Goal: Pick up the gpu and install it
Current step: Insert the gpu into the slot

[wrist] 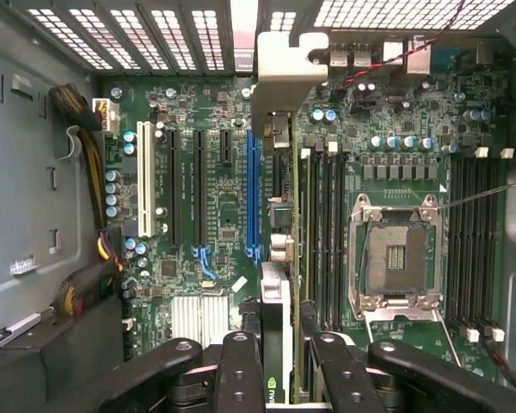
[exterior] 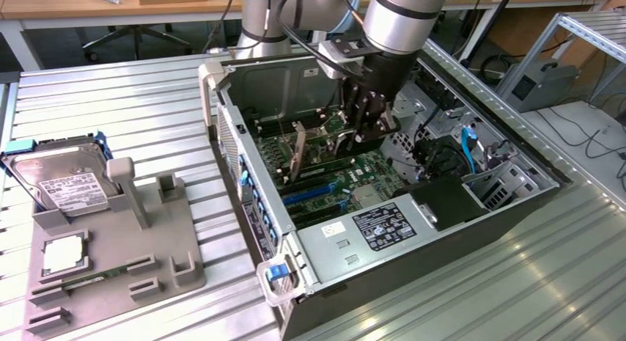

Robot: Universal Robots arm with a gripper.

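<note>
My gripper [exterior: 370, 132] reaches down into the open computer case [exterior: 509, 202], above the green motherboard [exterior: 367, 169]. It is shut on the gpu [wrist: 276, 310], which the wrist view shows edge-on between the two black fingers [wrist: 241, 370]. The gripper [wrist: 282, 366] holds the card near one end. At the other end, the card's pale metal bracket [wrist: 279, 64] sits a little short of the slotted rear wall of the case. The card hangs upright just beside the long blue expansion slot [wrist: 253, 189]. Whether its lower edge touches a slot is hidden.
A grey fixture [exterior: 171, 246] at the exterior view's left carries a hard drive [exterior: 61, 181], a processor chip [exterior: 64, 254] and a memory stick [exterior: 93, 276]. Inside the case are the bare processor socket [wrist: 396, 254], memory slots [wrist: 327, 232], a cable bundle [wrist: 90, 172] and a drive bay [exterior: 494, 183].
</note>
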